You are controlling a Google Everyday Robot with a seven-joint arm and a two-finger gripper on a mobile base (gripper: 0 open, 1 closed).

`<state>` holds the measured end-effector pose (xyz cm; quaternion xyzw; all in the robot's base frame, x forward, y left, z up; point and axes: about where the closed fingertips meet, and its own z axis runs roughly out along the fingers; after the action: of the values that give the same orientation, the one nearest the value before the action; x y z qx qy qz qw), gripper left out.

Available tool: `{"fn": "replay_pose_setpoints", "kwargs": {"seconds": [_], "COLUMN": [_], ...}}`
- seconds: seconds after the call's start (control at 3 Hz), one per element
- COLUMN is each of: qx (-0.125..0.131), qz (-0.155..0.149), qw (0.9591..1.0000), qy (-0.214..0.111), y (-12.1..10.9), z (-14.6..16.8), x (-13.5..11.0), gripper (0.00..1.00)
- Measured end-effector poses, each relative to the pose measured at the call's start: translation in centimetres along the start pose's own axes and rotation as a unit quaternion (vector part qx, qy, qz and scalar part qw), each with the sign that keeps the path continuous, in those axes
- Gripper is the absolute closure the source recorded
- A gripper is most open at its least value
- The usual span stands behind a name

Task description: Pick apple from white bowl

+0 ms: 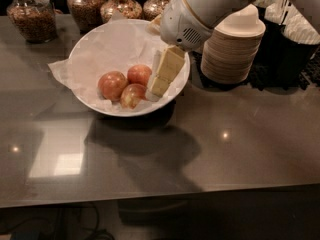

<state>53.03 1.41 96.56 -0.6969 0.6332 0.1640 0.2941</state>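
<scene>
The white bowl, lined with crinkled white paper, stands at the back left of the dark counter. Three apples lie in it. The apple, orange-red and evenly coloured, is the leftmost. A smaller, deeper red apple lies behind it to the right. An apple with a pale yellow patch lies in front. My gripper reaches over the bowl from the upper right. Its tip is above and just right of the yellow-patched apple and the red one. It holds nothing that I can see.
A stack of tan paper bowls stands right of the white bowl, under my arm. Glass jars of grains line the back edge. Dark holders with utensils stand at the far right. The counter's front edge runs along the bottom.
</scene>
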Motion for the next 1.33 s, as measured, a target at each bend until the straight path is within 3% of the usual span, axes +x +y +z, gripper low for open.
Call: {"fn": "replay_pose_setpoints", "kwargs": {"seconds": [0.67,1.0,1.33], "qx": [-0.029,-0.041,-0.039], "qz": [-0.012,-0.002,0.014], "qw": [0.9941,0.9934,0.9954], "qy": [-0.104,-0.107,-0.086], "y": [-4.3,-5.2,-5.7], "z": [7.3,9.9,11.1], "x": [-3.6,-3.5,-2.3], "gripper": [0.00,0.00,0.00]}}
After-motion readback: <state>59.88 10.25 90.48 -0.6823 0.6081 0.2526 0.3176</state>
